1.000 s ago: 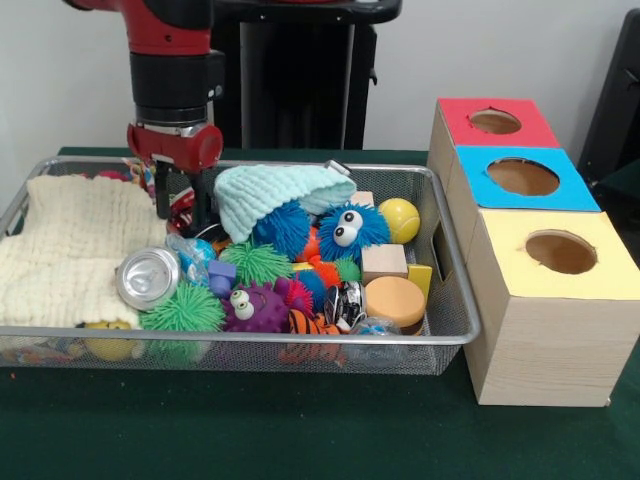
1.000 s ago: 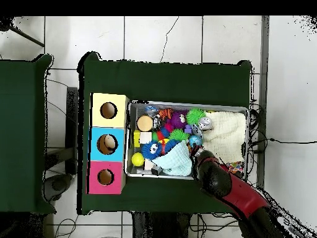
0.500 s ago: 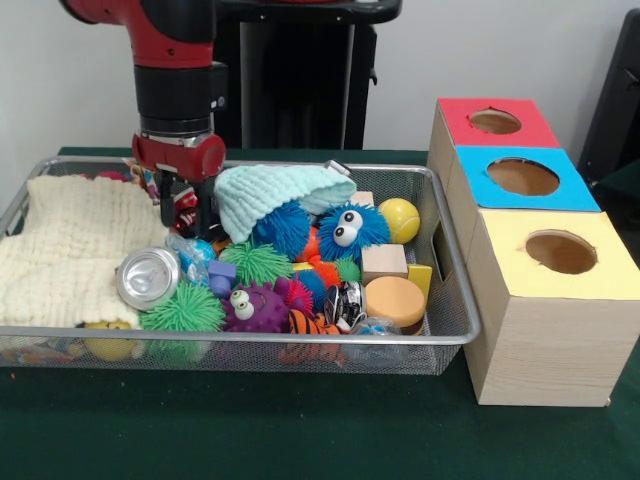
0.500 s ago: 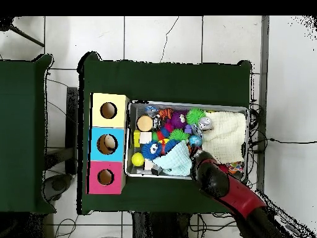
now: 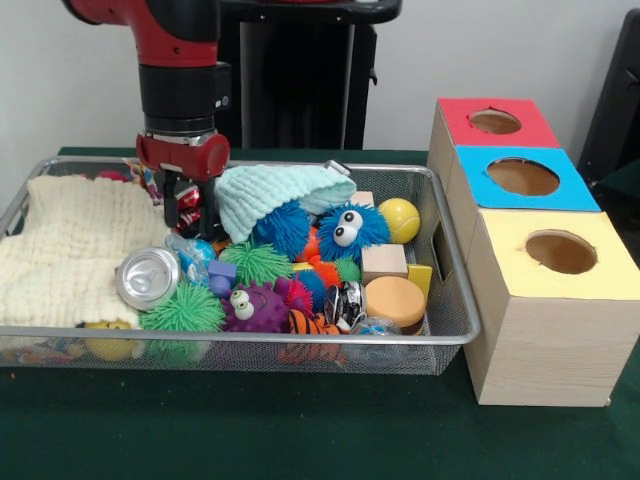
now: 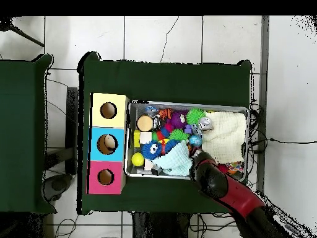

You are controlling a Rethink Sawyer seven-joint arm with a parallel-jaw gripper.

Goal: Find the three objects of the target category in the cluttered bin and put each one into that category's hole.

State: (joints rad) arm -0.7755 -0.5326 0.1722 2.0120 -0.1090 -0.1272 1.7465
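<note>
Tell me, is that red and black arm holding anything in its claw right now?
It cannot be told: the gripper is down among the clutter beside the mint knitted hat, and whether its fingers hold anything is not clear.

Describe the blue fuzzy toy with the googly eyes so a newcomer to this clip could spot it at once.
Start at the wire mesh bin left of the three coloured boxes. Toward its back, beside the yellow ball and just under the mint knitted hat, sits the blue fuzzy toy. Two big white googly eyes set it apart from the eyeless blue spiky ball touching it.
</note>
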